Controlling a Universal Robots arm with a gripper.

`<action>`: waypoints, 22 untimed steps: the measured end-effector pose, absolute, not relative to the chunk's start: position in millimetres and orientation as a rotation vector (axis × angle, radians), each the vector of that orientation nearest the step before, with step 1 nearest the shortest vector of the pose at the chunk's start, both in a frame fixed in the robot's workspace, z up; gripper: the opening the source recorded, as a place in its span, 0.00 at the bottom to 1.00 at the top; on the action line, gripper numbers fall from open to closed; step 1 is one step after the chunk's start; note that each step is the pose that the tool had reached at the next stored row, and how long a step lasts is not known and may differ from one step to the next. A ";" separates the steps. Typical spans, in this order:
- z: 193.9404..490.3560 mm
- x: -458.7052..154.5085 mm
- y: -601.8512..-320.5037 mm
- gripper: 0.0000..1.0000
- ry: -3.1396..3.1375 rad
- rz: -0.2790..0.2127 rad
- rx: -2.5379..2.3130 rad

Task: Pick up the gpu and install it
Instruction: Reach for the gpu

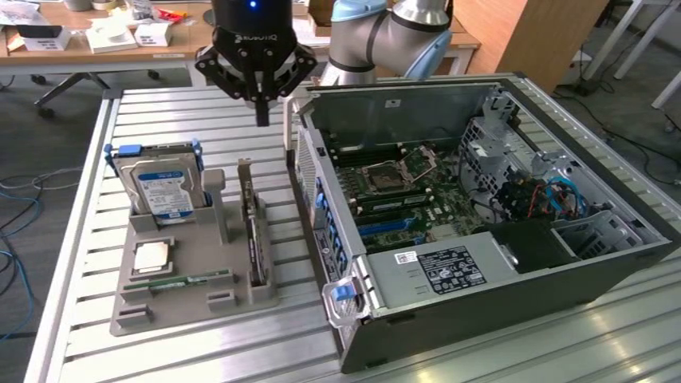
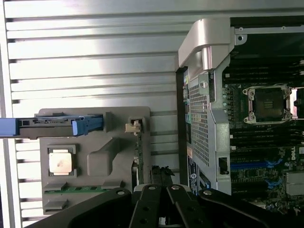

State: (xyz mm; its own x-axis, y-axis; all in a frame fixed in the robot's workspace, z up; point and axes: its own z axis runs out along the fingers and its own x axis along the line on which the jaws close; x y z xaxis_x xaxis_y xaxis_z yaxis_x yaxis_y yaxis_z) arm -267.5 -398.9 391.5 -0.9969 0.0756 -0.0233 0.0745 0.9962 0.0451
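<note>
Hovering gripper (image 1: 261, 118): above the slatted metal table (image 1: 159, 112), between the far end of the grey tray (image 1: 191, 307) and the open computer case (image 1: 596, 263), touching nothing
jaws: pressed together, pinching nothing, pointing straight down
gpu (image 1: 253, 235): standing on its long edge in a slot along the tray's side nearest the case, silvery bracket at the end closest to the gripper, well clear of the fingers, not yet lifted
grey tray: lying flat on the table, to the exterior view's left of the case
hard drive (image 1: 159, 190): upright in the tray's far holder, blue-white label facing the exterior camera, blue rails on both sides
processor (image 1: 152, 255): lying flat in a square pocket of the tray, between the hard drive and the memory stick
memory stick (image 1: 181, 282): narrow, green, set in a slot toward the tray's near end
computer case: lying on its side, panel off, motherboard (image 1: 415, 191) exposed, blue slots showing near its middle
robot arm (image 1: 394, 32): grey and light blue, rising behind the case
</note>
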 end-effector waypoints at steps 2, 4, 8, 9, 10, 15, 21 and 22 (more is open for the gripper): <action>391.5 -269.5 -398.9 0.11 3.114 0.069 0.117; 391.4 -271.9 -398.8 0.11 3.114 0.069 0.117; 391.4 -277.1 -398.9 0.11 3.114 0.069 0.117; 391.4 -278.3 -398.8 0.11 3.114 0.069 0.117; 391.4 -279.6 -398.9 0.11 3.114 0.069 0.117; 391.3 -282.8 -398.8 0.11 3.114 0.069 0.117; 391.4 -283.0 -399.3 0.11 3.114 0.069 0.117; 391.4 -283.0 -399.8 0.11 3.114 0.069 0.117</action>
